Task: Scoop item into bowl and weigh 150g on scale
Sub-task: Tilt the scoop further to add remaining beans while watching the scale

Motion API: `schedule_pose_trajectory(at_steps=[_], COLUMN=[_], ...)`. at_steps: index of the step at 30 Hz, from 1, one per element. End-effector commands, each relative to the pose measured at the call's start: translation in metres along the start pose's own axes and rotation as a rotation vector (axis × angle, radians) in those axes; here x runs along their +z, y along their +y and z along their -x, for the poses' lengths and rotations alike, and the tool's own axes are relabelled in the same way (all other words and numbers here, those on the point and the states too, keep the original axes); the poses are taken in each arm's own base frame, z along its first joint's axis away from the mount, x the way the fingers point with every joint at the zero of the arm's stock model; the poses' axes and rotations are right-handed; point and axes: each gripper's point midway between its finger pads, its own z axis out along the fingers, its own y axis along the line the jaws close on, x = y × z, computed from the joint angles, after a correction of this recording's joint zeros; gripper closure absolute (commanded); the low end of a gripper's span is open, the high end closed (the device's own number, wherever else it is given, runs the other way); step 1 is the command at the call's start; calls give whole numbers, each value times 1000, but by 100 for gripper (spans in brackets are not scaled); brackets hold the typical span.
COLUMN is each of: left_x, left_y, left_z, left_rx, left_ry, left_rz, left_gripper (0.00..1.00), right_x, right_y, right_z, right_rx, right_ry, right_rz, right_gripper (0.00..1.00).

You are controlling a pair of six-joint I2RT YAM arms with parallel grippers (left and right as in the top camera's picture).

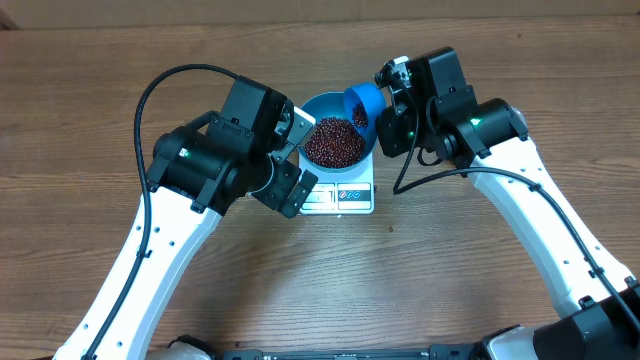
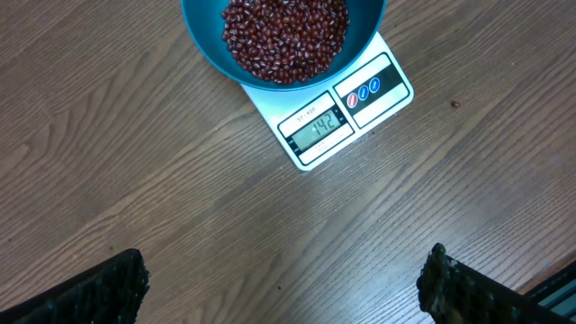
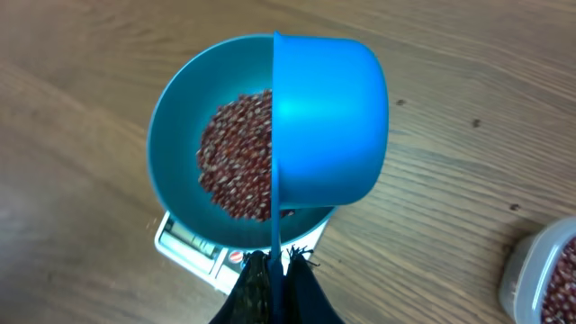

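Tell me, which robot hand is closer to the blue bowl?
The right one. The right gripper is shut on the scoop right at the rim of the bowl, tipping it over the beans. The left gripper is open, farther off over the table, beside the scale.

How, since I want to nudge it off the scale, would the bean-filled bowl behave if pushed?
Probably heavy for its size: the bowl holds a heap of beans. It likely slides rather than tips, being wide and bottom-loaded on the smooth scale. A sharp shove might scatter loose beans.
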Motion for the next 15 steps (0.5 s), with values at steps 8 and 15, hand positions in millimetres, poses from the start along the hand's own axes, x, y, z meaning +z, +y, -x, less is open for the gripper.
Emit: schedule_pose_trajectory(at_steps=[8,15], left_x=[0,0], left_y=[-1,-1], left_z=[0,0], left_rx=[12,12], left_ry=[-2,-2], left_rz=[-9,-9], left_gripper=[0,0], right_x=[-16,-16], right_y=[14,15], right_z=[13,13], right_rx=[-103,-102], right_ry=[-50,-49], right_rz=[58,58], right_gripper=[96,96])
